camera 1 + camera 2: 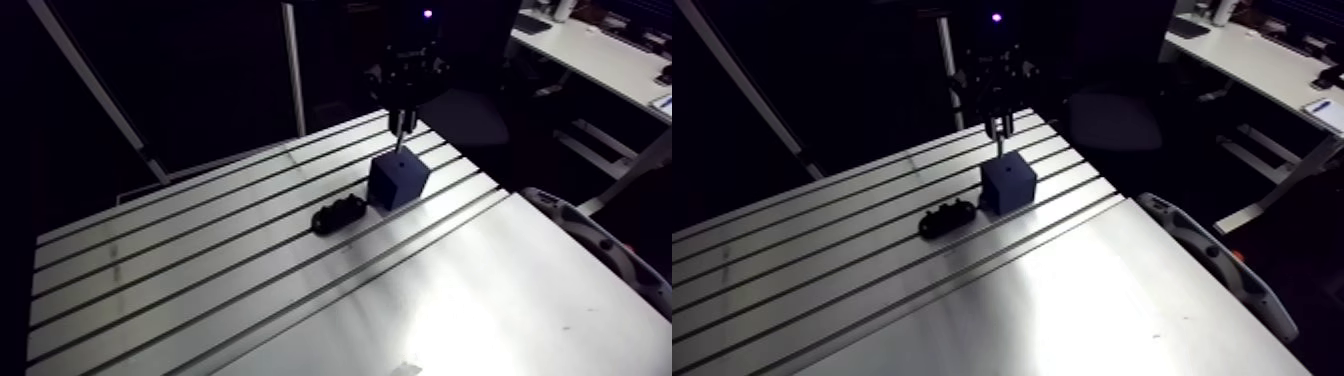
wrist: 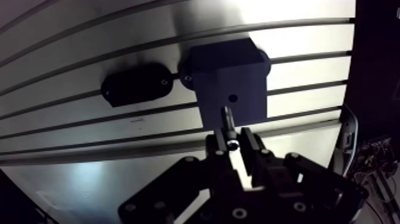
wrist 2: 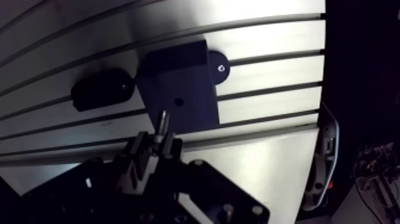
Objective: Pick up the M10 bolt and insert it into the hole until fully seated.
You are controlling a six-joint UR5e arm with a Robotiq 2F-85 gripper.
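End effector (image 2: pixel 232 143) grips the bolt (image 2: pixel 228 122), its tip hanging over the block (image 2: pixel 235 71), the hole (image 2: pixel 233 97) just ahead at twelve o'clock (pickup done, I judge); insertion and seating are left.

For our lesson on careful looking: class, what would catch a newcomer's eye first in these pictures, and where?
First, the dark blue block standing on the slotted table, with a small hole in its top face. Right above it the gripper holds a bolt pointing down at that face, not yet in the hole. Beside the block lies a black oval piece.
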